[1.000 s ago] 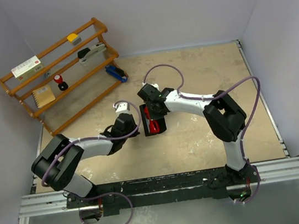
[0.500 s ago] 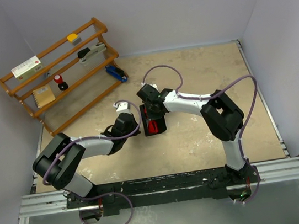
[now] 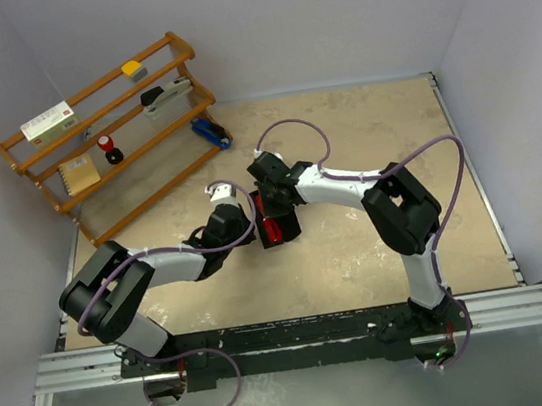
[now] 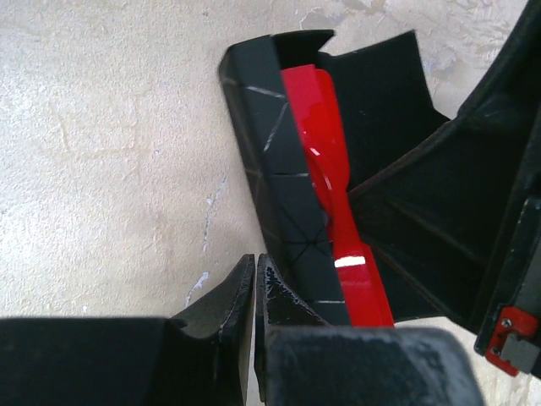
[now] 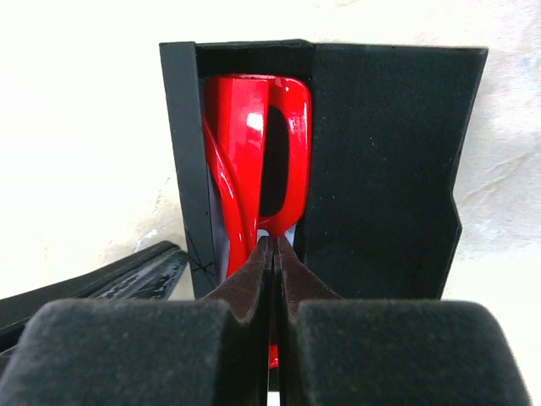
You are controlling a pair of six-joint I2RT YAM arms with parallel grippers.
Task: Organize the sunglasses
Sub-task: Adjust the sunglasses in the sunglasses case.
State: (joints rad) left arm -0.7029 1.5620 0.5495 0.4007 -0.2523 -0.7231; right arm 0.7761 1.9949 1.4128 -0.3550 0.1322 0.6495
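Sunglasses (image 5: 254, 161) are showing only in part, their near end hiding behind the right gripper (image 5: 272, 254), whose fingers are pressing together on nothing. Speckled beige counter (image 3: 362, 130) is stretching between pale walls (image 3: 325, 14), a wooden rack (image 3: 110, 135) standing at its far-left corner. The red glasses are lying inside the open black case (image 5: 380, 152), just beyond the right fingertips; the left gripper (image 4: 255, 275), likewise closed empty, is sitting beside the case's near corner.
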